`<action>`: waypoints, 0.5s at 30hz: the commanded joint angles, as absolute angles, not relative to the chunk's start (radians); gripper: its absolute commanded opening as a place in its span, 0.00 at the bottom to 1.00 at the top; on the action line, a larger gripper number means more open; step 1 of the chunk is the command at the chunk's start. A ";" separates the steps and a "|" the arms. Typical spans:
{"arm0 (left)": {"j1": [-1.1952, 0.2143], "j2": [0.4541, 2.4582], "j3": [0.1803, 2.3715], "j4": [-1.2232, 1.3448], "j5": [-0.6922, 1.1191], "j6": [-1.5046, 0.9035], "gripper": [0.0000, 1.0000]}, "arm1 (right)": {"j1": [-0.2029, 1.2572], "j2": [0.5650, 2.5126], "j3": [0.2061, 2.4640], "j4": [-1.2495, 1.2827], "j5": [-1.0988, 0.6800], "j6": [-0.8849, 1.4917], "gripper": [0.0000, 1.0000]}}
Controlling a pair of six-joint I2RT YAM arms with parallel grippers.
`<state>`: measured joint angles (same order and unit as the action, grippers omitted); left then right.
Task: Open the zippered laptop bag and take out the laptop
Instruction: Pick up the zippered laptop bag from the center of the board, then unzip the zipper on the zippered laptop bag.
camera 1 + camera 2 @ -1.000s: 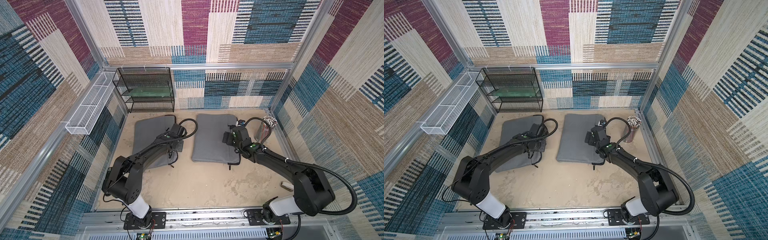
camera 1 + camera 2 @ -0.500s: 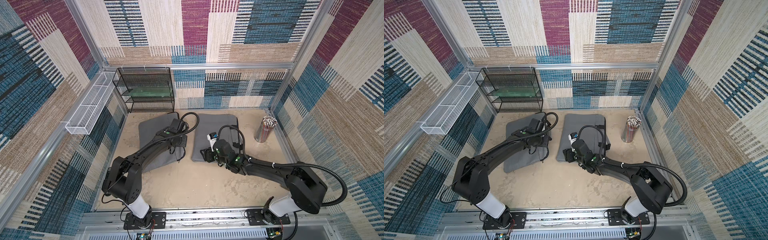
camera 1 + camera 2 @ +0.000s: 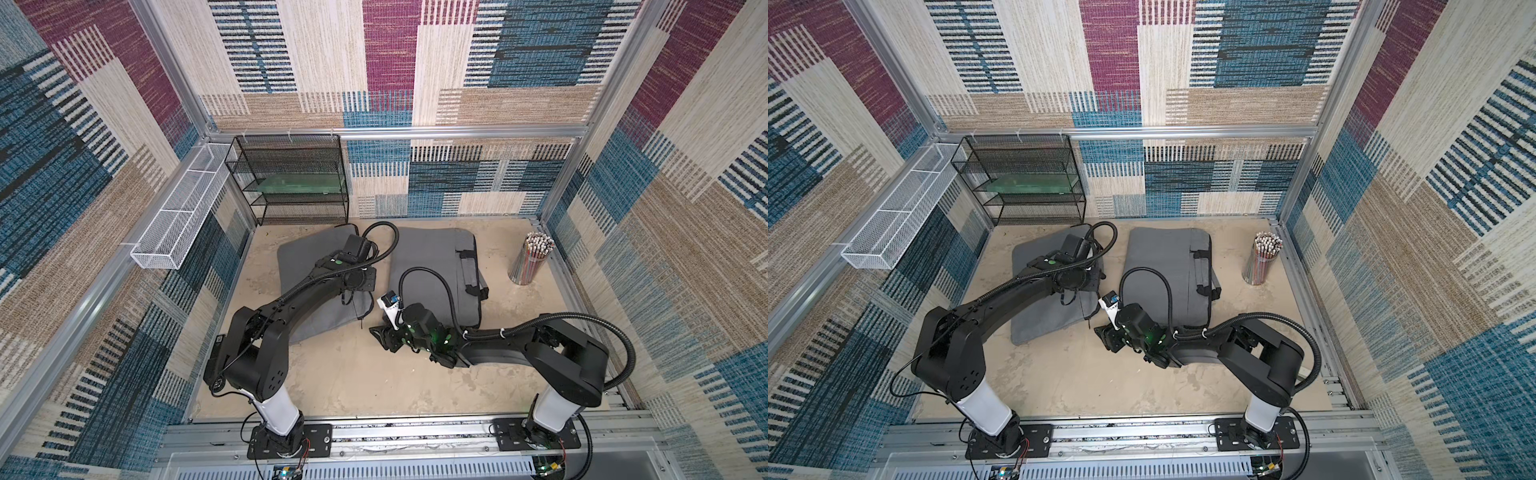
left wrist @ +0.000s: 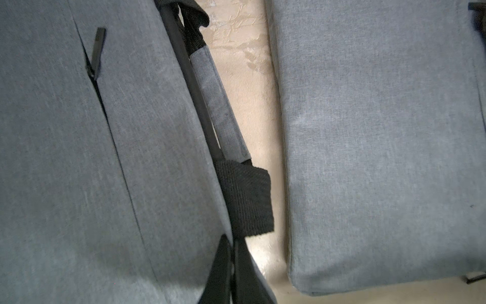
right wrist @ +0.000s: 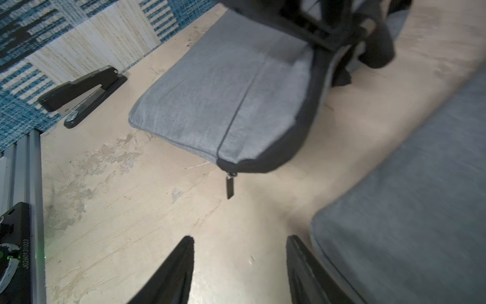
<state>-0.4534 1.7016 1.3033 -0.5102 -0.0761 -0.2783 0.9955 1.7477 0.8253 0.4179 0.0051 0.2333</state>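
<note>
At lower centre of a top view, the right pincer (image 3: 374, 330) has swung across, half-spread and empty, to face the zipper pull (image 5: 230, 188) of the laptop bag (image 3: 293, 259) left of centre, whose edge the left pincer (image 4: 232, 252) pinches; unzipping looks next.

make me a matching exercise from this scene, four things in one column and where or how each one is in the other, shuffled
Things:
1 left gripper
2 right gripper
3 stapler
4 zipper pull

States:
a hangs from a corner of the left bag
b open, over bare table
c lies by the wall
d shut on the left bag's edge

Pairs: 1-d, 2-b, 3-c, 4-a
</note>
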 commanded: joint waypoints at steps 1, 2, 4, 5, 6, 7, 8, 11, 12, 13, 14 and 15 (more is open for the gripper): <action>-0.451 1.700 1.314 -0.477 -0.072 -0.293 0.00 | 1.005 1.805 0.862 0.489 0.013 0.215 0.58; -0.450 1.700 1.313 -0.477 -0.070 -0.296 0.00 | 1.005 1.826 0.873 0.494 0.014 0.216 0.57; -0.449 1.699 1.312 -0.477 -0.069 -0.298 0.00 | 1.004 1.864 0.888 0.516 0.019 0.223 0.57; -0.449 1.698 1.310 -0.477 -0.068 -0.297 0.00 | 1.004 1.878 0.893 0.524 0.020 0.224 0.57; -0.448 1.697 1.309 -0.478 -0.066 -0.299 0.00 | 1.005 1.892 0.902 0.530 0.026 0.228 0.57; -0.448 1.696 1.308 -0.480 -0.063 -0.299 0.00 | 1.003 1.904 0.907 0.536 0.031 0.228 0.57; -0.447 1.695 1.307 -0.482 -0.062 -0.299 0.00 | 1.005 1.913 0.911 0.541 0.036 0.230 0.57; -0.445 1.692 1.302 -0.477 -0.055 -0.303 0.00 | 1.002 1.945 0.929 0.556 0.026 0.231 0.55; -0.444 1.692 1.299 -0.476 -0.054 -0.305 0.00 | 1.002 1.957 0.937 0.556 0.022 0.232 0.54; -0.443 1.693 1.298 -0.474 -0.051 -0.307 0.00 | 1.003 1.967 0.945 0.557 0.022 0.232 0.54; -0.443 1.694 1.298 -0.474 -0.049 -0.308 0.00 | 1.003 1.975 0.951 0.557 0.022 0.232 0.53; -0.443 1.695 1.296 -0.475 -0.047 -0.308 0.00 | 1.003 1.983 0.955 0.560 0.029 0.234 0.51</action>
<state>-0.4454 1.7012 1.2961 -0.5102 -0.0536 -0.2951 1.0019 1.9678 0.9413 0.5110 0.0120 0.2279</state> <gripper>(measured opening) 0.061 0.517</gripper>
